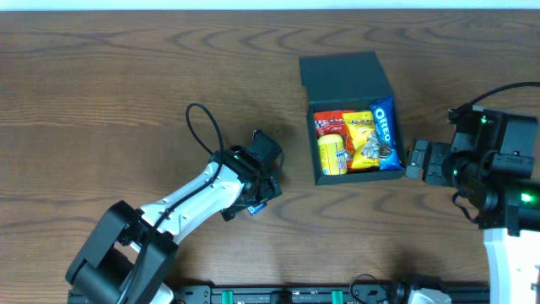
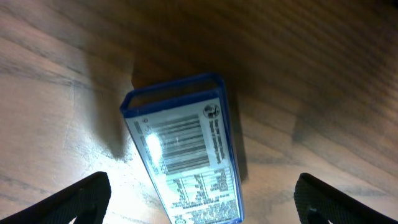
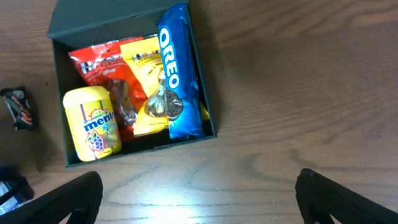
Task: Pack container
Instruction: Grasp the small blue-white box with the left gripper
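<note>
The dark teal container (image 1: 310,145) stands open at centre right, its lid (image 1: 344,78) folded back behind it. Inside lie a blue Oreo packet (image 1: 384,133), a yellow Mentos tub (image 1: 332,155), a red packet (image 1: 327,123) and a yellow packet (image 1: 363,137). My left gripper (image 1: 261,196) is open, low over a blue snack packet (image 2: 183,155) that lies label-up on the table between its fingers (image 2: 202,208). My right gripper (image 1: 418,160) is open and empty just right of the container. In the right wrist view its fingers (image 3: 199,205) hover over bare wood in front of the container (image 3: 59,93).
A small dark wrapped snack (image 3: 18,107) lies on the table left of the container. The table is dark wood. The left arm's black cable (image 1: 202,127) loops above the table at centre left.
</note>
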{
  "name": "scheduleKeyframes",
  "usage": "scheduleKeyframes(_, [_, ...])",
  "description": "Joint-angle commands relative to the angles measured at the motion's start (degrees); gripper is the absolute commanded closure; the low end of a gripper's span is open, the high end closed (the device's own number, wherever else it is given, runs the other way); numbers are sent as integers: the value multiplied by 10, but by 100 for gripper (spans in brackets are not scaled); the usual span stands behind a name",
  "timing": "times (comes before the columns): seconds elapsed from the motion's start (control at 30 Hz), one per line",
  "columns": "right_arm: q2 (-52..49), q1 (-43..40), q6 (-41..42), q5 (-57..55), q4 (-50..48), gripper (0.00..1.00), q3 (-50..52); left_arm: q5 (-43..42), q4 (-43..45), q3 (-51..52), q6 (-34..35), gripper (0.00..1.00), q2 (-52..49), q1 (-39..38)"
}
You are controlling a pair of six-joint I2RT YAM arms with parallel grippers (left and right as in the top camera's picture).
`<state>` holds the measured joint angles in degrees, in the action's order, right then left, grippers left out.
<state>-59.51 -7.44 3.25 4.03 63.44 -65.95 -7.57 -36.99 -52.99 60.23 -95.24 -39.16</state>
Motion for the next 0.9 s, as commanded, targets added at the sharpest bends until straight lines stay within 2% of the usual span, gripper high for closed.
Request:
scheduleKeyframes(0.0, [1,-4,-1,1,0,1,-7,21,0,2,7,5,-11,0])
scheduleKeyframes(0.87, [1,-4,-1,1,0,1,-7,53,12,4,3,5,-12,-2])
